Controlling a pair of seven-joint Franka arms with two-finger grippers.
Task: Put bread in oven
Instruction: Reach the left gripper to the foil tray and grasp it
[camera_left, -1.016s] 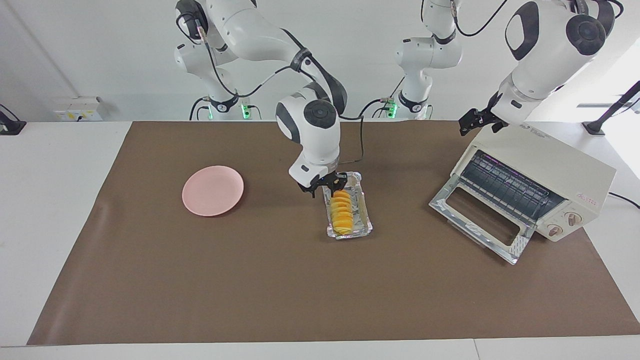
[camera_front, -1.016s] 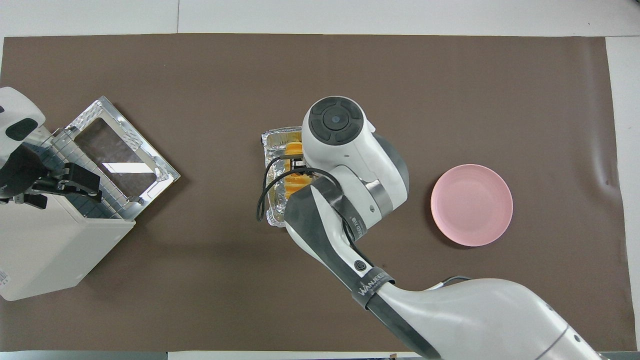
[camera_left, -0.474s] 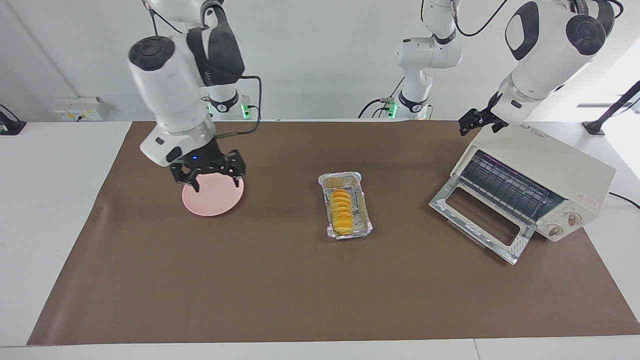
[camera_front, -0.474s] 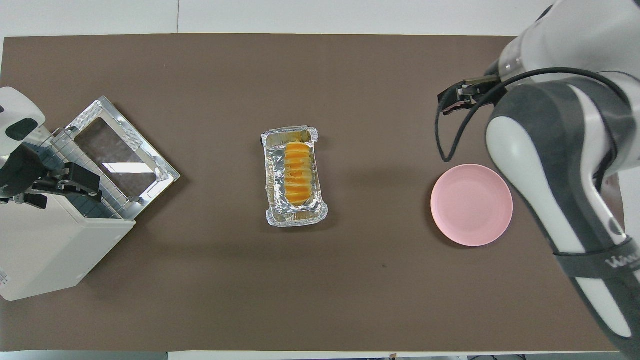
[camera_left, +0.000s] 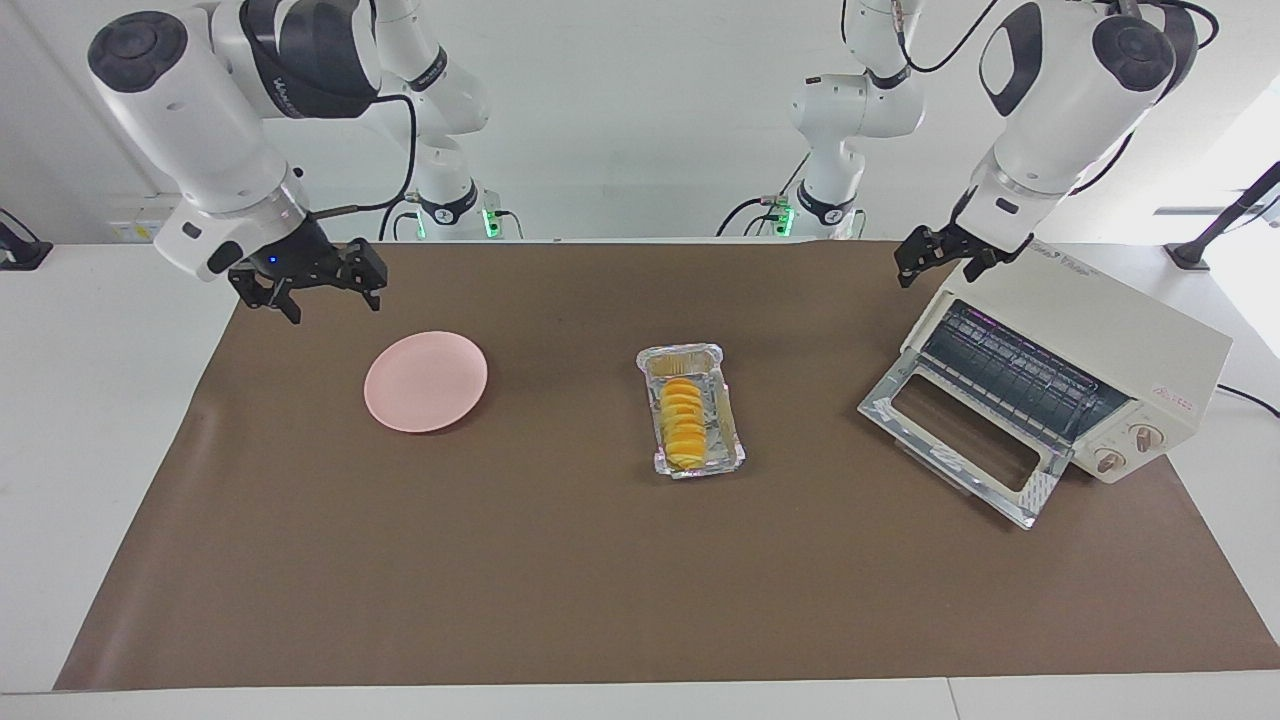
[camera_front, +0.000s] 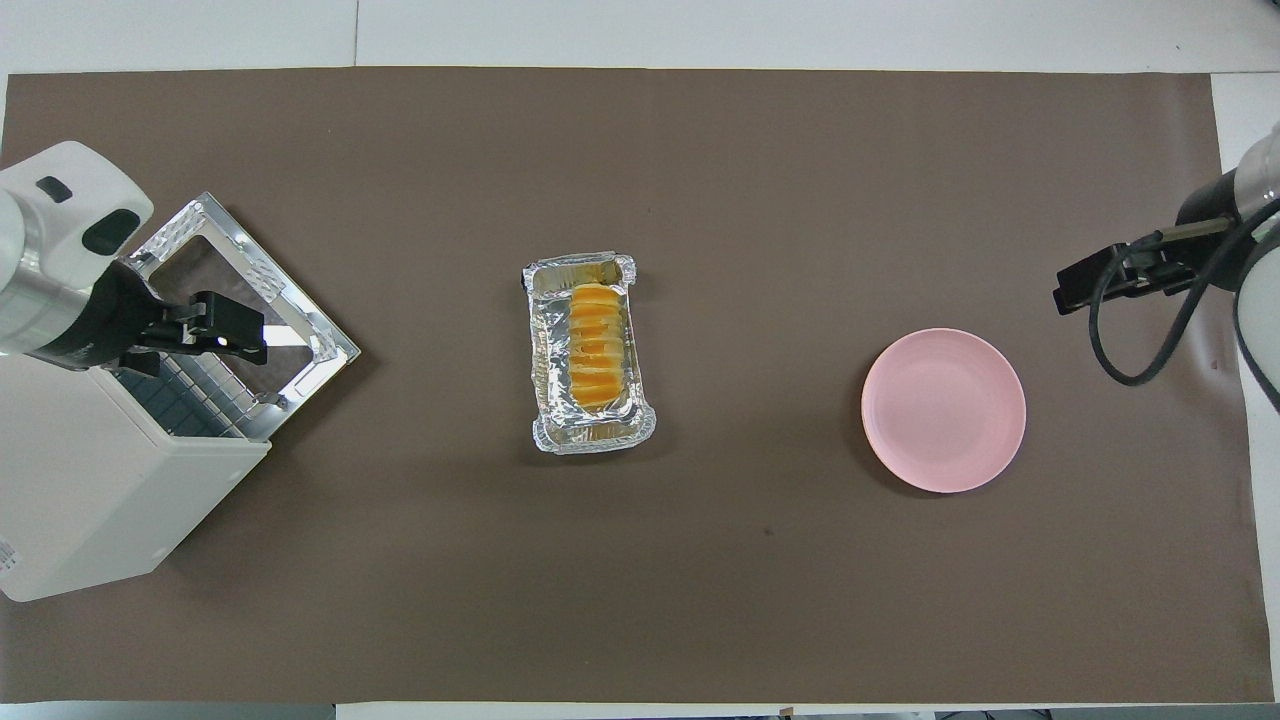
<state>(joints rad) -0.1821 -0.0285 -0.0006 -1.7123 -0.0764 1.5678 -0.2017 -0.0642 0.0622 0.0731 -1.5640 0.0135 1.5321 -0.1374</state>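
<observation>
Bread (camera_left: 684, 424) is lying in the foil tray (camera_left: 729, 420) mid-bench, between the pink plate (camera_left: 425, 381) and the oven (camera_left: 1100, 350), whose door is hanging open. Right gripper (camera_left: 308, 285) is hovering wide and empty over the brown mat's edge near the plate; left gripper (camera_left: 940, 255) is hovering wide, empty, above the oven's door.

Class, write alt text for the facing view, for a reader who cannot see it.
A yellow loaf of bread lies in a foil tray mid-table, between a pink plate and a cream toaster oven whose door hangs open. The right gripper hangs open near the plate; the left gripper, also open, hangs above the oven's door.
</observation>
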